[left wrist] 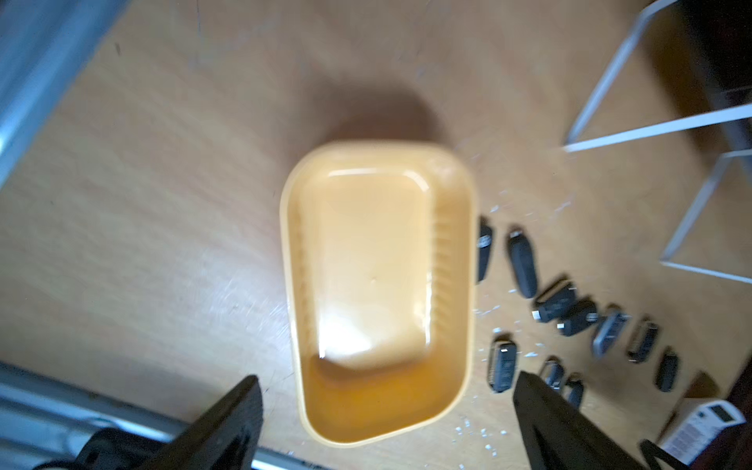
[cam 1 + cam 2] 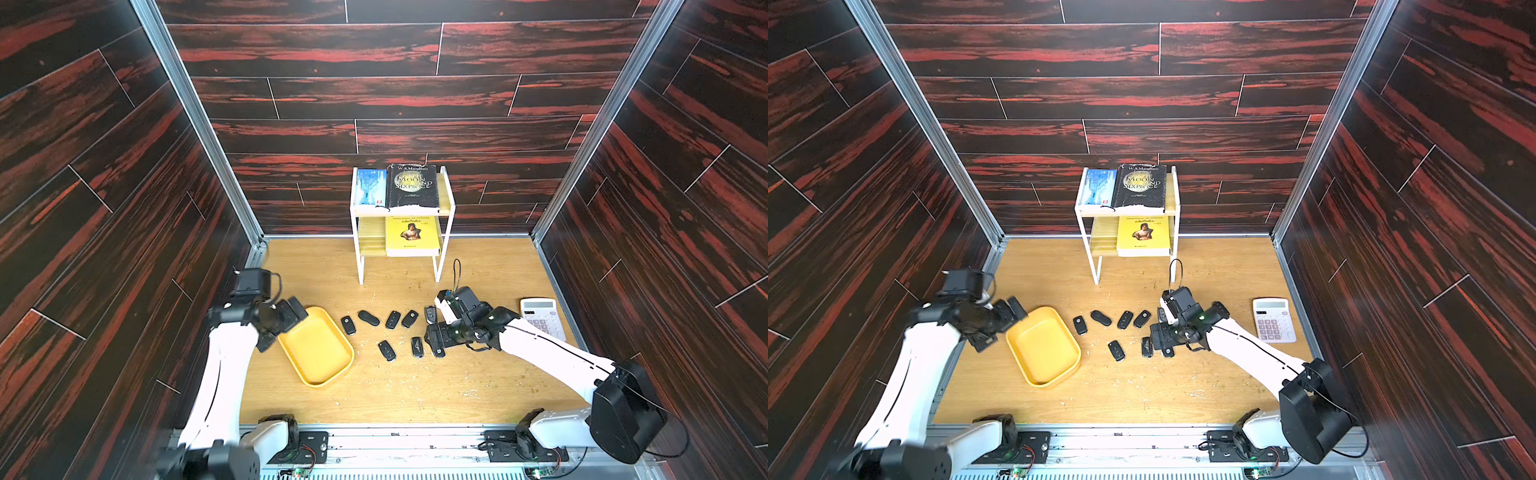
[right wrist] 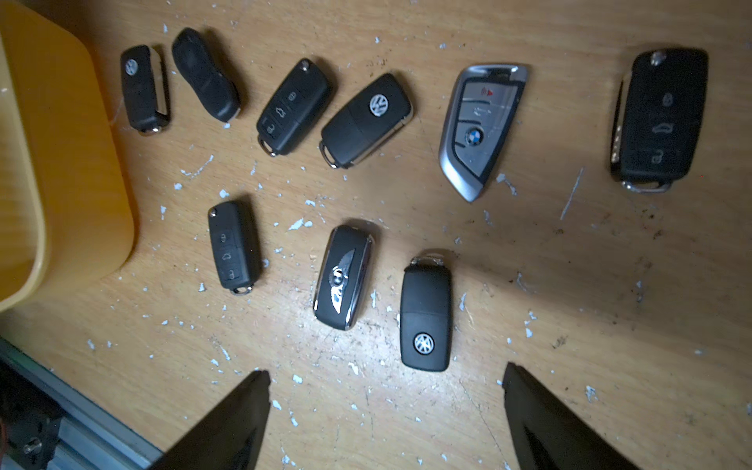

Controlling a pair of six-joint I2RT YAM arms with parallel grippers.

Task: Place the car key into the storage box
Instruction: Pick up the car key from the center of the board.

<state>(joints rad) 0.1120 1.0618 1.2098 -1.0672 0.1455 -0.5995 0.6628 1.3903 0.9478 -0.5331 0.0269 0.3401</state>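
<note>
Left wrist view: blurry storage box (image 1: 386, 407), car keys (image 1: 523, 262)

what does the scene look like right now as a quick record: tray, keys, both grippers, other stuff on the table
storage box: shallow yellow plastic tray, empty, on the wooden table
keys: ten car key fobs on the table beside the tray, none inside; mostly black, plus one silver BMW fob
left gripper: open, empty, at a corner of the tray
right gripper: open, empty, above the keys; nearest is a black VW key
other: white calculator; white two-tier shelf holding books
</note>
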